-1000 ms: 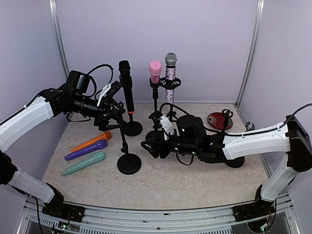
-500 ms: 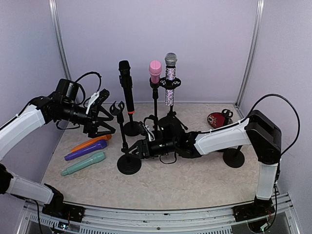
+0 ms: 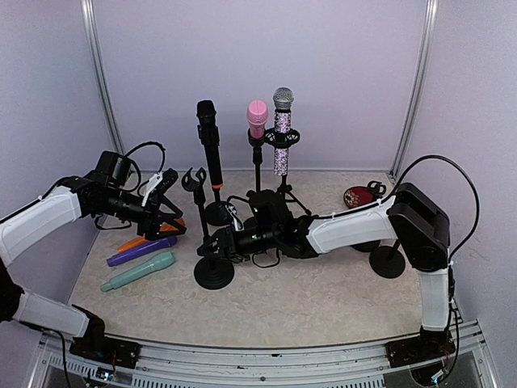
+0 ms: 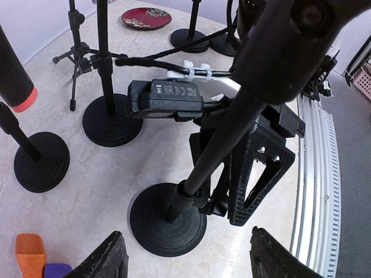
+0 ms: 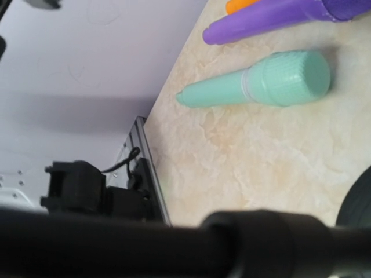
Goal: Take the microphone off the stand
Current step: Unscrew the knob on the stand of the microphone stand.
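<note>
- Nearest the arm bases, the empty stand sits on the table with nothing in its clip. The right gripper reaches in from 3 o'clock and straddles the stand's pole low down. Whether its jaws actually pinch the pole cannot be told.
- Just past that, at 9 o'clock of the stand, the teal microphone, purple microphone and orange microphone lie flat. The left gripper hangs above them with its fingers spread and nothing between them.
- Farther back, at 12 o'clock of the empty stand, the black microphone is upright in its own stand. It is probably not the next one to lift.
- Farthest, at 1 o'clock, the pink microphone and the glitter microphone are also in their holders.
- Risk: the stands are tall on small bases. If the right gripper tugs the pole sideways, the empty stand could tip into the black one just behind. If the left arm swings toward 3 o'clock while low, it could scatter the lying microphones or hit the right wrist.
- Change: a second ago the right arm sat near the table's middle, and it has since stretched toward 9 o'clock to the front stand. The left gripper has dropped away from the clip toward 8 o'clock. Both sets of jaws have narrowed.
</note>
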`<act>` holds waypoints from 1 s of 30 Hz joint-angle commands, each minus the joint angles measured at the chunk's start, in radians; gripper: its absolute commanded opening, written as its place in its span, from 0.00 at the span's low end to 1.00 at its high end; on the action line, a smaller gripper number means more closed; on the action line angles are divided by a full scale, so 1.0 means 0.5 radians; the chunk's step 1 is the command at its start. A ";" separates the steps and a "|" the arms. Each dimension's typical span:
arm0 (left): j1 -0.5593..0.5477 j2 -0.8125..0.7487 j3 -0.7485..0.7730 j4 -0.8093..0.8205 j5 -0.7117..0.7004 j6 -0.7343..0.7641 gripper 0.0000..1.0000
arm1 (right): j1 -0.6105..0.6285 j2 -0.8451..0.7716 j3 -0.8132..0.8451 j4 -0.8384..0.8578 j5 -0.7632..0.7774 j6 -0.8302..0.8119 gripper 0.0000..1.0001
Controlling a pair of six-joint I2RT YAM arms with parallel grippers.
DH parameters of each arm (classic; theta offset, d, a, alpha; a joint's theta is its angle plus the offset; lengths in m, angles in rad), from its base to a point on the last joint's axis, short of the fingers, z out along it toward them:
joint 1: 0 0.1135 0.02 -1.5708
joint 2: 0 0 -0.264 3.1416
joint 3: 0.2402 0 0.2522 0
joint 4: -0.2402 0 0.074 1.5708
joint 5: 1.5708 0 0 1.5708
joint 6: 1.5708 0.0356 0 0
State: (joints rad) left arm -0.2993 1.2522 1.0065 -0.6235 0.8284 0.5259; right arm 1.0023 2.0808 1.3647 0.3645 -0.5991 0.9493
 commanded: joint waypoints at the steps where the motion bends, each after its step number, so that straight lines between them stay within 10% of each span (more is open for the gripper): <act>1: -0.044 0.023 -0.151 0.170 -0.053 0.019 0.69 | -0.030 0.043 0.045 0.031 0.019 0.137 0.36; 12: -0.100 0.038 -0.308 0.373 -0.161 0.004 0.63 | -0.108 -0.152 -0.209 0.056 0.174 0.206 0.03; 30: -0.250 0.061 -0.104 0.441 -0.057 -0.262 0.71 | -0.349 -0.248 -0.077 -0.634 -0.341 -0.342 0.00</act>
State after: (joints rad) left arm -0.4072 1.2819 0.8814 -0.4263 0.7601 0.4450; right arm 0.8772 1.9835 1.2881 0.2325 -0.6975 0.9127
